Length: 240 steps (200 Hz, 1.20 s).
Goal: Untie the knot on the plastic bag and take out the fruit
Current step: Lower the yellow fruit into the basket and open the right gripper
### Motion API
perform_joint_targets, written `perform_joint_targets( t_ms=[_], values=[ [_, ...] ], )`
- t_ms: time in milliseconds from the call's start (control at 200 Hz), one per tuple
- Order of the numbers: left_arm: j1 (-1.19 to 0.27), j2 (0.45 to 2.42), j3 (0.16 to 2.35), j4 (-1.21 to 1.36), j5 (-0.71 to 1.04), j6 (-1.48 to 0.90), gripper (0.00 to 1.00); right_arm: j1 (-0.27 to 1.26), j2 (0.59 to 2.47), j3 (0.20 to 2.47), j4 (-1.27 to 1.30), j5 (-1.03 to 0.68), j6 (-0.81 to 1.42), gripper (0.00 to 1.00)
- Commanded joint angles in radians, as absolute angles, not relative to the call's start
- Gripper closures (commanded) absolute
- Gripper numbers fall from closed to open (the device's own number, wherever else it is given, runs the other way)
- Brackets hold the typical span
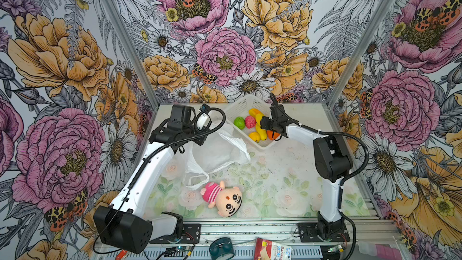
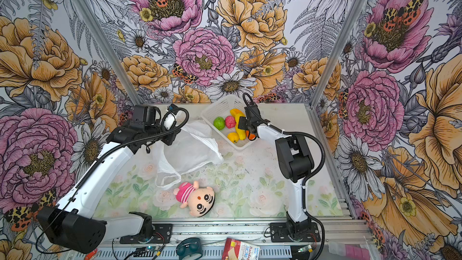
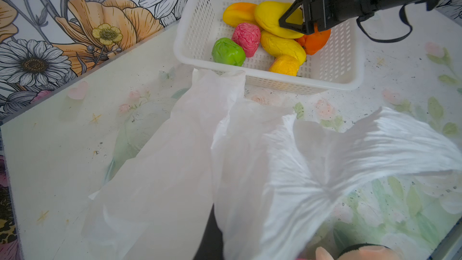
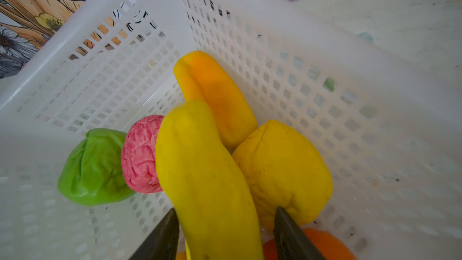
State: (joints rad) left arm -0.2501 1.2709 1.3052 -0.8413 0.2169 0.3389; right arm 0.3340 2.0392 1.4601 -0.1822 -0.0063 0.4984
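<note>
- Doll (image 1: pixel 221 197) lies on its back at the front of the worktop (image 1: pixel 275 178).
- Just behind it is the plastic bag (image 1: pixel 217 153), slack and crumpled. One loop handle (image 1: pixel 193 170) trails toward the doll.
- Left end effector (image 3: pixel 212 231) is closed, pinching a gathered fold of the bag. The film hangs down from it.
- Basket (image 1: pixel 240 107) sits at the back, and the bag's far edge reaches its wall.
- The fruit (image 1: pixel 250 121) sits in the basket: green, pink-red, orange and several yellow.
- Right end effector (image 4: pixel 225 210) is down in the basket, jaws parted and straddling the long yellow fruit (image 4: pixel 207 171). One finger is clear of it, so there is no grip.
</note>
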Motion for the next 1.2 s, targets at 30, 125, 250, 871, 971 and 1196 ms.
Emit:
perform_joint_targets(
  t_ms=[30,125,250,871,971,1196],
  values=[
    [-0.238,1.276,1.310,-0.836,0.229,0.328,1.00,0.331,2.035,1.471,-0.193,-0.017,0.490,0.34],
    [-0.238,1.277,1.311,-0.837,0.229,0.327,1.00,0.334,2.021,1.465,-0.192,-0.028,0.481,0.33],
    [-0.237,1.278,1.310,-0.836,0.229,0.328,1.00,0.356,1.997,1.458,-0.182,-0.037,0.446,0.32],
    [-0.238,1.276,1.311,-0.838,0.233,0.327,1.00,0.416,1.879,1.350,-0.099,0.098,0.423,0.28],
    [-0.238,1.276,1.310,-0.837,0.233,0.327,1.00,0.391,1.924,1.379,-0.119,0.074,0.450,0.31],
    [-0.236,1.277,1.310,-0.837,0.232,0.327,1.00,0.355,2.011,1.442,-0.155,0.020,0.476,0.36]
  ],
)
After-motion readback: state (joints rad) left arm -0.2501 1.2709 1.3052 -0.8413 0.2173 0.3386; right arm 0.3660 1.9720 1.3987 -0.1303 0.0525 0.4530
